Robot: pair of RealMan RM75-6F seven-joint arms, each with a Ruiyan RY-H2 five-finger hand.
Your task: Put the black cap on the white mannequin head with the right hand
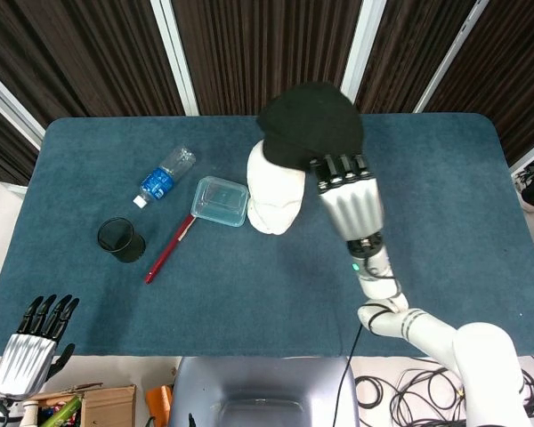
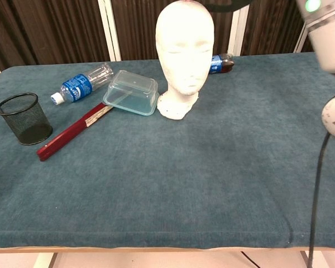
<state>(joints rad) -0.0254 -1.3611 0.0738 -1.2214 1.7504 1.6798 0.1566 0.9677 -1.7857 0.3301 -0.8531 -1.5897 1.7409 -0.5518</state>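
Black cap (image 1: 308, 123) hangs in your right hand (image 1: 348, 203) fingers (image 1: 335, 169) over the white mannequin head (image 1: 276, 185) near the table's far edge; next lower it squarely on.

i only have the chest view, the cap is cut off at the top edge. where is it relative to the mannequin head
Observer: In the head view the cap overlaps the far part of the mannequin head; the near part shows bare.
Operator: is the right robot hand holding it
Observer: Yes, the right robot hand grips the cap's near edge, to the right of the mannequin head.
Operator: and the left one
Observer: The left robot hand is off the near left corner of the table, fingers apart, holding nothing.
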